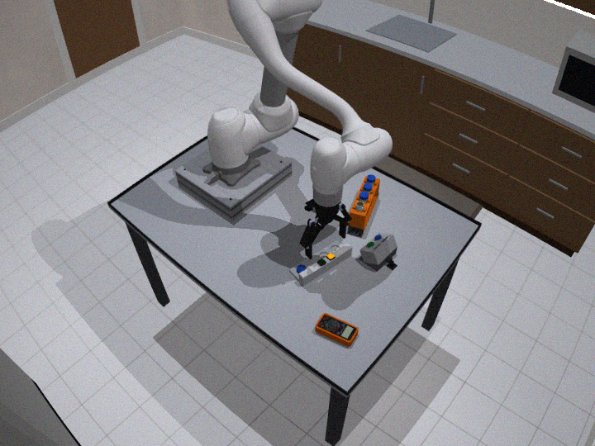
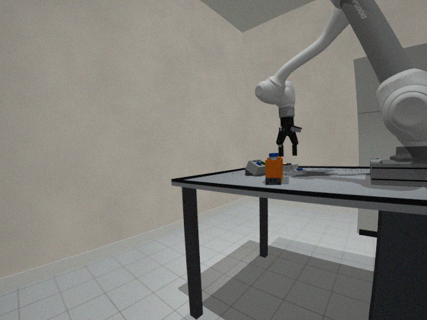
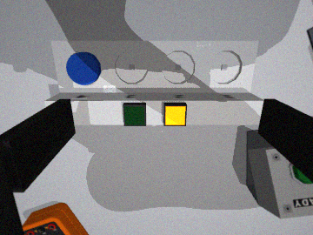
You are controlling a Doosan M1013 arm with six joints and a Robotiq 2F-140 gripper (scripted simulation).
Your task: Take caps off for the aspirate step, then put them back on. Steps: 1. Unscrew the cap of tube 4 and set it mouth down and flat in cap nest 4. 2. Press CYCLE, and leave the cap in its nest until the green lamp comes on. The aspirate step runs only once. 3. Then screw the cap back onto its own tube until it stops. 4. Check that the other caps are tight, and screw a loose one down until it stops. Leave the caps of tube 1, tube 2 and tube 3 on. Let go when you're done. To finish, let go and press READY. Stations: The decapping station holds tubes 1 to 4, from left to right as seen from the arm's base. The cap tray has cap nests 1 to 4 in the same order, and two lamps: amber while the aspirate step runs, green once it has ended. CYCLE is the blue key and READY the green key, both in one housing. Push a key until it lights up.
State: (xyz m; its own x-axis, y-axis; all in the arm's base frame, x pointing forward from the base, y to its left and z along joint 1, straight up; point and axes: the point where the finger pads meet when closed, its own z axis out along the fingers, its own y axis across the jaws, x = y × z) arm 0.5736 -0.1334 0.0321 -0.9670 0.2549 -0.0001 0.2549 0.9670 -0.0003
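My gripper (image 1: 326,235) is open and empty and hangs above the cap tray (image 1: 321,263). In the wrist view its fingers stand wide on either side of the tray's lamps. A blue cap (image 3: 83,68) lies flat in the end nest at the left; it also shows in the top view (image 1: 301,268). The other three nests are empty. The amber lamp (image 3: 175,114) is lit and the green lamp (image 3: 134,114) is dark. The orange decapping station (image 1: 364,201) holds three blue-capped tubes and one open tube (image 1: 359,206) at its near end.
The grey key housing (image 1: 379,249) stands right of the tray, with its blue key (image 1: 378,236) and green key (image 3: 303,176). An orange multimeter (image 1: 336,329) lies near the table's front edge. The arm's base plate (image 1: 234,182) is at the back left.
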